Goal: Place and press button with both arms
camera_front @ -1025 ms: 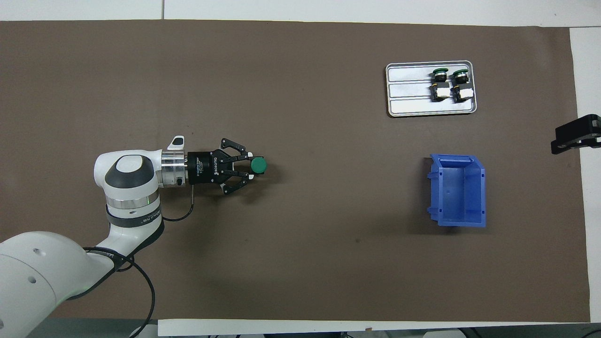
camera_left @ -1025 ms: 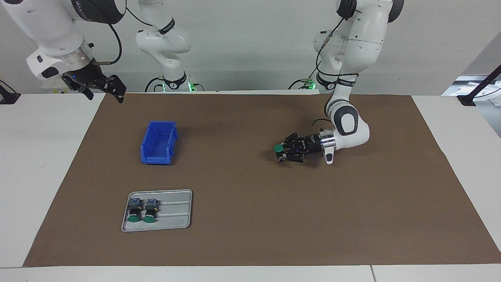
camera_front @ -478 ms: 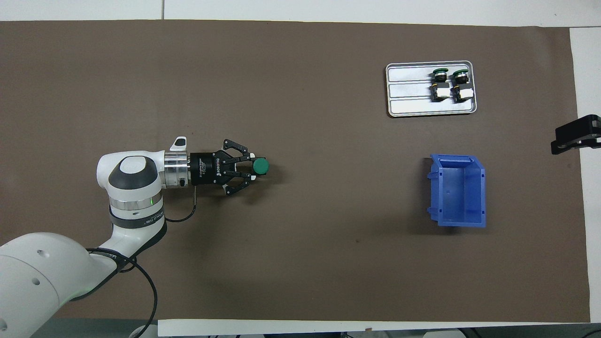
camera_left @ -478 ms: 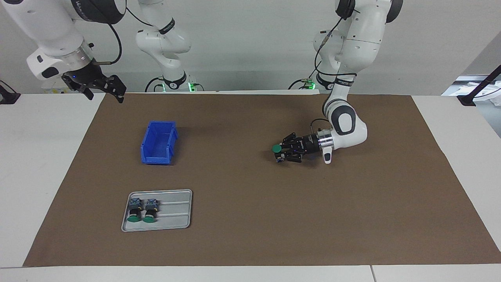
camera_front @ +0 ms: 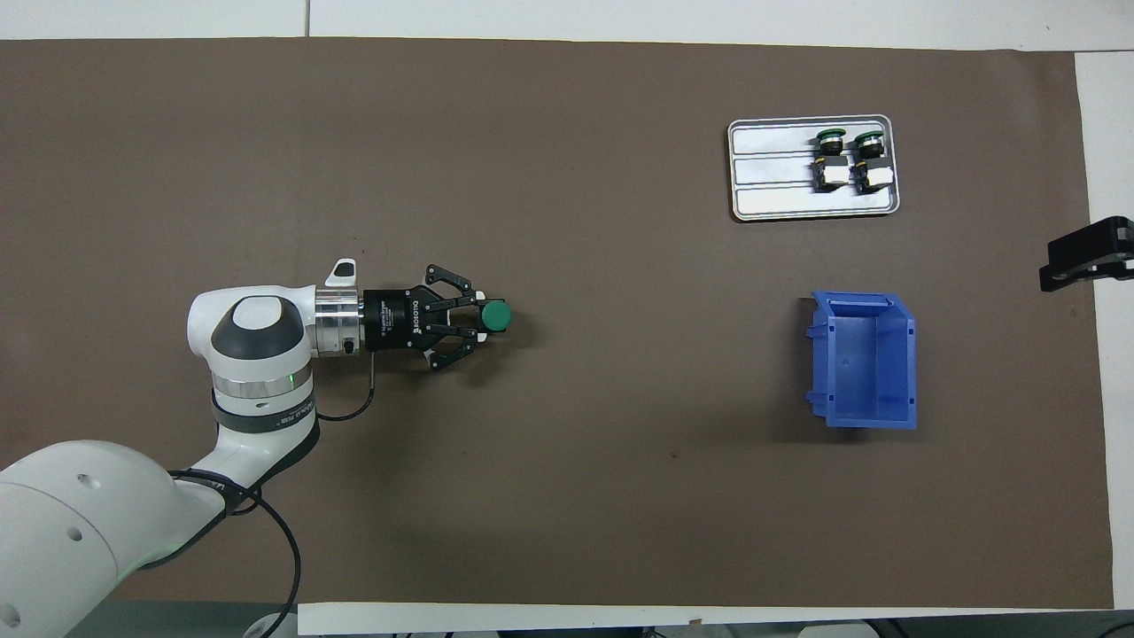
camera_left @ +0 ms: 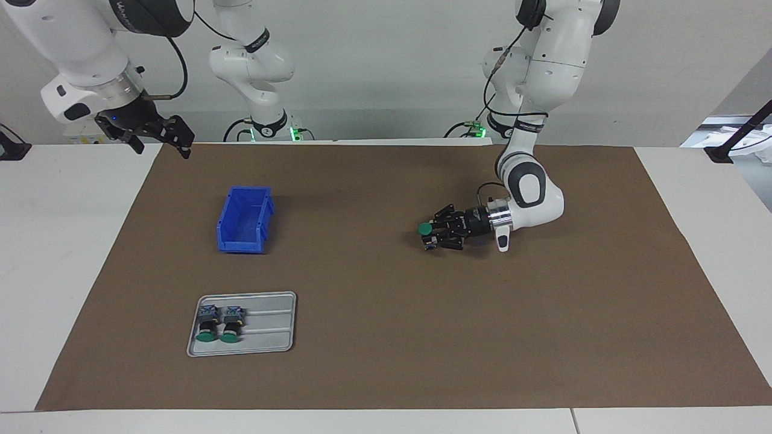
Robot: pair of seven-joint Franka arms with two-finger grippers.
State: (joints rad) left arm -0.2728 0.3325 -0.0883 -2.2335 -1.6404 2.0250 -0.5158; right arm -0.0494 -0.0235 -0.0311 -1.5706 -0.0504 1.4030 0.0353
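Facing view: left gripper (camera_left: 432, 236) lies horizontal, low over the brown mat (camera_left: 386, 374), clamped on the button (camera_left: 426, 229), green cap facing out past the fingertips. Overhead it sits at about 9 o'clock from mat centre, fingers pointing to 3 o'clock. Right gripper (camera_left: 158, 136) waits raised just beyond the mat's side edge at the right arm's end, fingers apart, empty. Blue bin (camera_front: 864, 359) at 3 o'clock overhead; metal tray (camera_front: 771, 190) at 2 o'clock, holding two spare buttons (camera_front: 849, 159) lying side by side.
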